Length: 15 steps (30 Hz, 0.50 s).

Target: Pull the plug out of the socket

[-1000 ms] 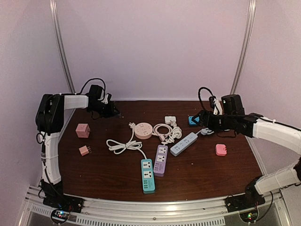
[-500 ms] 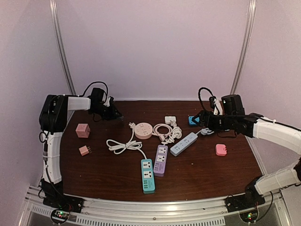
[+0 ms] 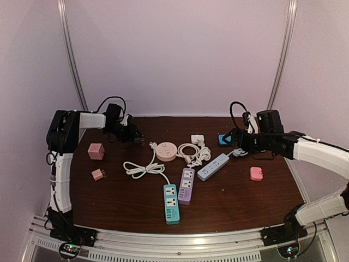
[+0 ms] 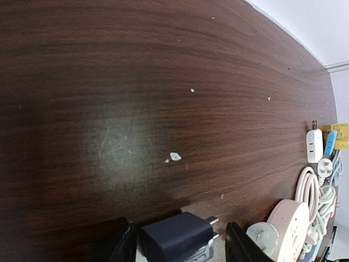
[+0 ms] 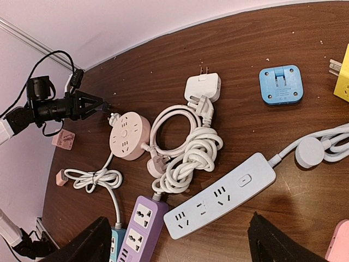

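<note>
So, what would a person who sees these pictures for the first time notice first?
Most likely the clutter at the middle of the table: a round pink socket, a tangle of white cable, and a teal strip, a purple strip and a pale blue strip. Next, the left pincer at the rear left, open around a dark plug near that round socket, its prongs bare.

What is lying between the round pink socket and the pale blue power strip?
A coiled white cable lies there, seen best in the right wrist view.
</note>
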### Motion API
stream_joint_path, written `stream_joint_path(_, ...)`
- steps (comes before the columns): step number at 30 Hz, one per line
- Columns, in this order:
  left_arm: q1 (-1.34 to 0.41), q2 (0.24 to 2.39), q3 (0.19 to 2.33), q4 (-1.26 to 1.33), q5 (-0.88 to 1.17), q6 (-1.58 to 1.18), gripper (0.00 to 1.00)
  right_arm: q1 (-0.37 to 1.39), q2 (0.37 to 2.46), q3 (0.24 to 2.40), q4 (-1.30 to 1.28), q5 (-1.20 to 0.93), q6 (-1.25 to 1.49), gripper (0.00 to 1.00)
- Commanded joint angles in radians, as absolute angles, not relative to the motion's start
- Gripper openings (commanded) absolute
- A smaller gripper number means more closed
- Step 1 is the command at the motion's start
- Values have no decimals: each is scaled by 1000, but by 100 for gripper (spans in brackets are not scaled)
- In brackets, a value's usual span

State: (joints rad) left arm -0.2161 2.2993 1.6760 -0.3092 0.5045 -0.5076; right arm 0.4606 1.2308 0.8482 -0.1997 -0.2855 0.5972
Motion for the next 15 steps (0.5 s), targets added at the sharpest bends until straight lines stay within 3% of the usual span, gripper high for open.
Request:
stream_joint_path(1, -215, 2291, 1695, -320, 465, -478, 60, 466, 1226, 836, -212, -259, 587, 88)
stream_joint_path(7, -215, 2258, 1713, -362, 406, -440, 73, 467, 1224, 836, -218, -246, 584, 90)
stream_joint_path(15, -235, 2119, 1661, -375, 339, -409, 95, 468, 1223, 831, -222, -174, 567, 100)
